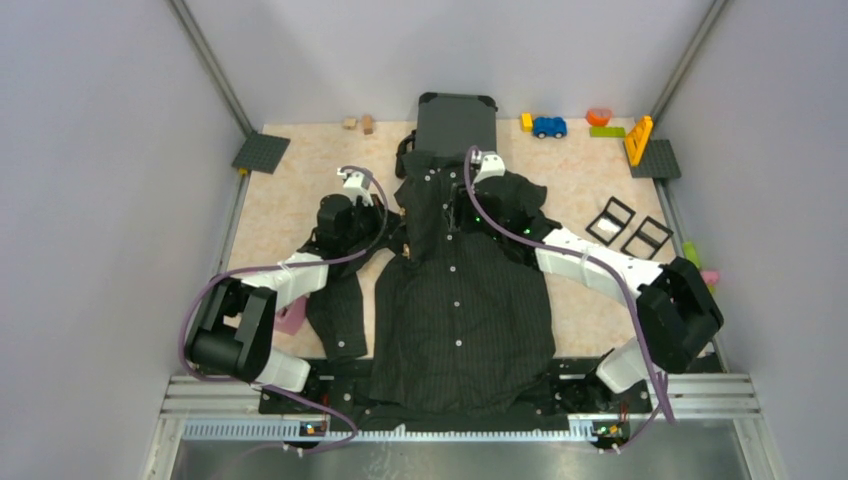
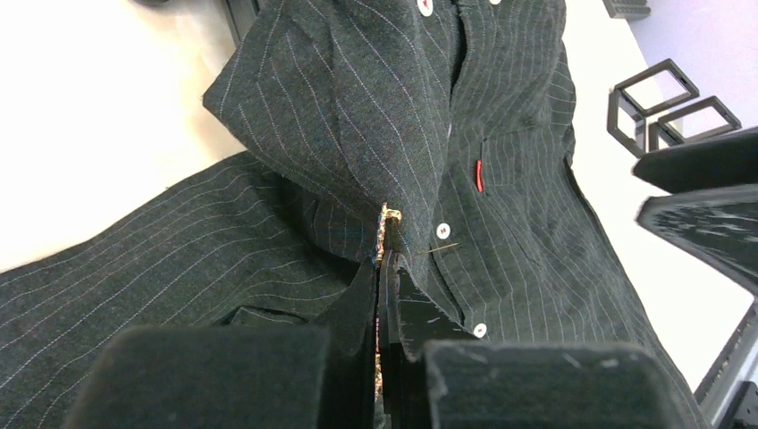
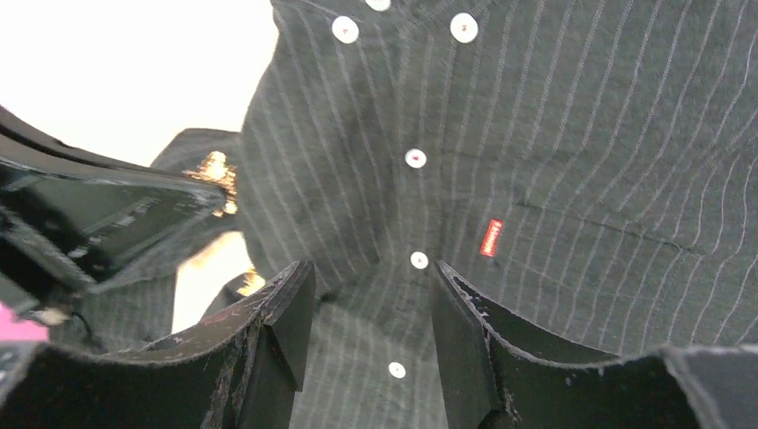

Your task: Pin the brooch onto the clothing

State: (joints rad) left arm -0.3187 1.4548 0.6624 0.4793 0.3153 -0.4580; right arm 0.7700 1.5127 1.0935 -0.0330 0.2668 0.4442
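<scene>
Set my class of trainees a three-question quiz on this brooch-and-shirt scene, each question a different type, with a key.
1. True or false: the right end effector stands open above the shirt.
2. The left end effector is: A) shut on the brooch B) wide open C) out of view.
3. Fill in: the shirt's small tag is coloured ____.
Key: 1 true; 2 A; 3 red.

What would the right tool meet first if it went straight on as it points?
The clothing: the open right tool aims at its buttoned front, near a white button beside the red tag. Nothing shows between them, though depth is unclear.
</scene>
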